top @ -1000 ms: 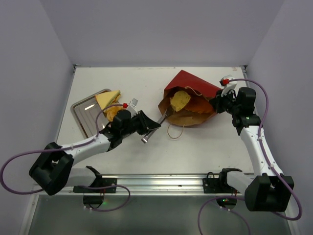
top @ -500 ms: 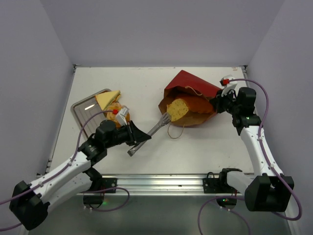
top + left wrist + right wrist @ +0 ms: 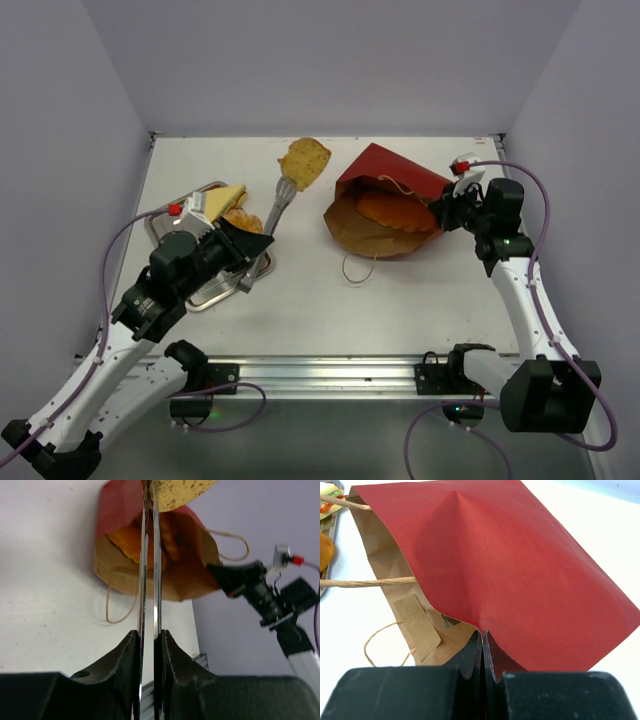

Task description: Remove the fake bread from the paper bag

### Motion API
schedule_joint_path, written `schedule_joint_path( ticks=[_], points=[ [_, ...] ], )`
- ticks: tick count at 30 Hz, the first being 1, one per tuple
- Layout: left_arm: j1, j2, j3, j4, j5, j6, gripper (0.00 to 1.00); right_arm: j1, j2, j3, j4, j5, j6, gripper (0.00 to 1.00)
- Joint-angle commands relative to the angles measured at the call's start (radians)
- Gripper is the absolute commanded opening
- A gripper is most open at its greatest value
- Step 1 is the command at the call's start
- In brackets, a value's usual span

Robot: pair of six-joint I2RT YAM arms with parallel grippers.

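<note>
Fake bread toast slice (image 3: pixel 304 160) hangs pinched in metal tongs (image 3: pixel 277 203), upper centre of top view, outside paper bag (image 3: pixel 385 168) at centre right. Tongs' handles are squeezed in left gripper (image 3: pixel 247 260), jaws narrowly apart. Bag's red edge is clamped by right gripper (image 3: pixel 441 212), jaws together. Inside bag lies orange roll (image 3: pixel 393 210).

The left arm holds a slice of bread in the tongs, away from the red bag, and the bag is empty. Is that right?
Not quite: the paper bag is not empty. The top view shows a golden-orange roll lying inside it. The rest stands: the left tool grips the tongs, which hold a toast slice away from the bag.
</note>
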Motion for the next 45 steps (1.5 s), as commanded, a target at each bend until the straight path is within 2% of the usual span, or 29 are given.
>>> schedule_joint_path(
  ticks=[1, 3, 6, 13, 19, 21, 25, 33, 40, 45],
  points=[
    [0.097, 0.014, 0.058, -0.047, -0.155, -0.124, 0.00, -0.007, -0.032, 0.000, 0.042, -0.036, 0.018, 0.00],
    [0.167, 0.029, 0.061, -0.033, -0.164, -0.167, 0.00, -0.006, -0.034, 0.001, 0.042, -0.041, 0.020, 0.00],
    [0.207, 0.065, 0.078, -0.033, -0.229, -0.256, 0.00, -0.006, -0.043, 0.001, 0.042, -0.042, 0.024, 0.00],
    [0.232, 0.066, 0.095, -0.139, -0.477, -0.504, 0.00, -0.006, -0.051, 0.001, 0.042, -0.059, 0.032, 0.00],
    [0.261, 0.106, 0.155, -0.278, -0.611, -0.557, 0.00, -0.006, -0.055, 0.001, 0.044, -0.068, 0.037, 0.00],
    [0.304, 0.124, 0.149, -0.286, -0.591, -0.551, 0.00, -0.007, -0.060, 0.003, 0.044, -0.067, 0.037, 0.00],
    [0.416, 0.178, 0.113, -0.259, -0.450, -0.529, 0.00, -0.007, -0.065, 0.001, 0.044, -0.068, 0.037, 0.00],
    [0.617, 0.187, 0.021, -0.183, -0.289, -0.469, 0.00, -0.007, -0.062, 0.000, 0.045, -0.067, 0.032, 0.00],
    [0.666, 0.206, -0.101, -0.113, -0.191, -0.465, 0.00, -0.007, -0.059, 0.000, 0.047, -0.065, 0.031, 0.00],
    [0.677, 0.220, -0.131, -0.099, -0.154, -0.457, 0.00, -0.007, -0.055, 0.000, 0.047, -0.065, 0.029, 0.00]
  ],
)
